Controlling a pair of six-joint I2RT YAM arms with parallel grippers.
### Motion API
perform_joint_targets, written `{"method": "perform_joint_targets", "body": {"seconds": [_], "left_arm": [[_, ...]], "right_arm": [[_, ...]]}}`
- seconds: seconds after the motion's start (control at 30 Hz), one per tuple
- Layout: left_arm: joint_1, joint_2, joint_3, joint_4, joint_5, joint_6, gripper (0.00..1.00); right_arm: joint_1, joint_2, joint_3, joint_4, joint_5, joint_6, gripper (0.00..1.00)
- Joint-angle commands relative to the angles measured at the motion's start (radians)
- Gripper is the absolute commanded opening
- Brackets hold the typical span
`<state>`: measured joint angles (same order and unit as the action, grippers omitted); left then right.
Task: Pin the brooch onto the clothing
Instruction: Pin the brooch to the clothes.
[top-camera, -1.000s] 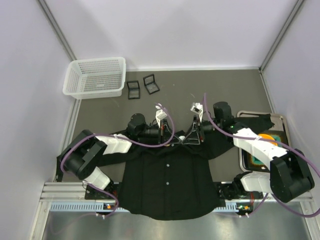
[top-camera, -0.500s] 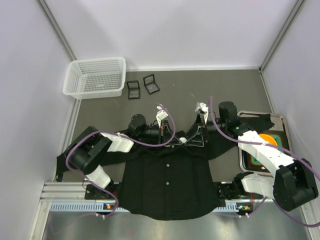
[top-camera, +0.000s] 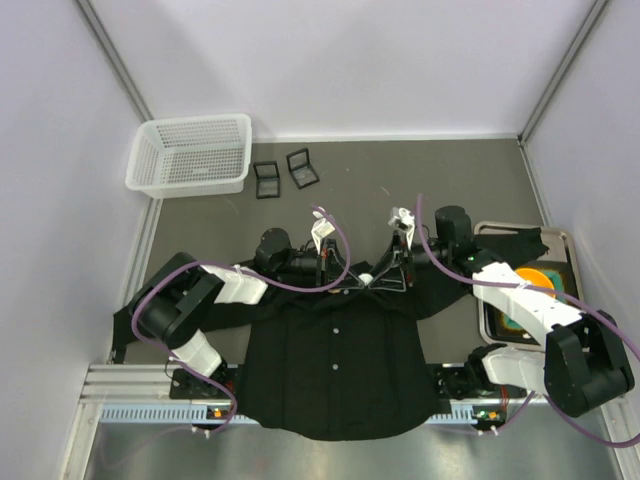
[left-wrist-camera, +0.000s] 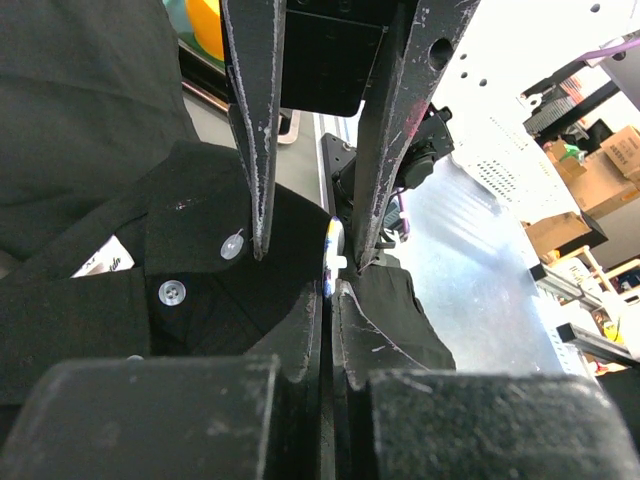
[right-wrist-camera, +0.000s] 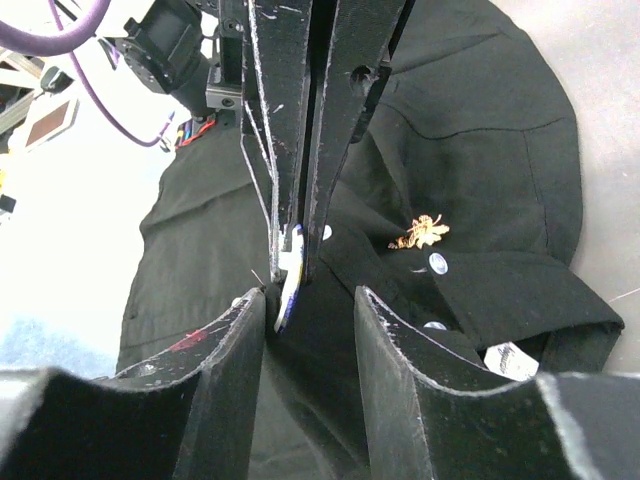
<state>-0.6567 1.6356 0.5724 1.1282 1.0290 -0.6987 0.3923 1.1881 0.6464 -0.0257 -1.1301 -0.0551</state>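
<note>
The black shirt (top-camera: 335, 370) lies flat at the near table edge, collar away from me. My left gripper (left-wrist-camera: 328, 285) is shut on the brooch (right-wrist-camera: 291, 268), a small white disc with a blue rim, held on edge just above the collar; a thin pin sticks out beside it. My right gripper (right-wrist-camera: 310, 295) faces it from the other side. Its jaws are open and straddle the brooch and the left fingertips, with only shirt cloth behind the gap. In the top view the left gripper (top-camera: 340, 277) and the right gripper (top-camera: 385, 280) meet over the collar. A gold ornament (right-wrist-camera: 420, 232) sits on the collar flap.
A white mesh basket (top-camera: 190, 155) stands at the back left, with two small black boxes (top-camera: 267, 180) (top-camera: 303, 168) beside it. A dark tray (top-camera: 560, 240) with orange and green items is at the right, one shirt sleeve draped over it. Purple cables loop above both wrists.
The right arm's elbow and wrist swung a little outward to the right while its gripper stayed at the collar. The left arm's elbow shifted a little to the right while its gripper held still with the brooch.
</note>
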Motion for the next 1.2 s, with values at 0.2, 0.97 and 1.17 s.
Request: {"method": "perform_joint_targets", "body": {"seconds": [0.2,0.97,1.17], "left_arm": [[0.0,-0.002,0.026,0.084,0.017,0.001,0.0],[-0.004,-0.029,0.027,0.097,0.042,0.057,0.0],[-0.008,-0.048,0.017,0.116,0.068,0.107,0.0]], "right_arm": [[0.029,0.008,-0.007,0.126,-0.031,0.072,0.38],[0.059,0.064,0.055,-0.026,0.006,0.02,0.18],[0.059,0.084,0.078,-0.042,-0.022,0.047,0.16]]}}
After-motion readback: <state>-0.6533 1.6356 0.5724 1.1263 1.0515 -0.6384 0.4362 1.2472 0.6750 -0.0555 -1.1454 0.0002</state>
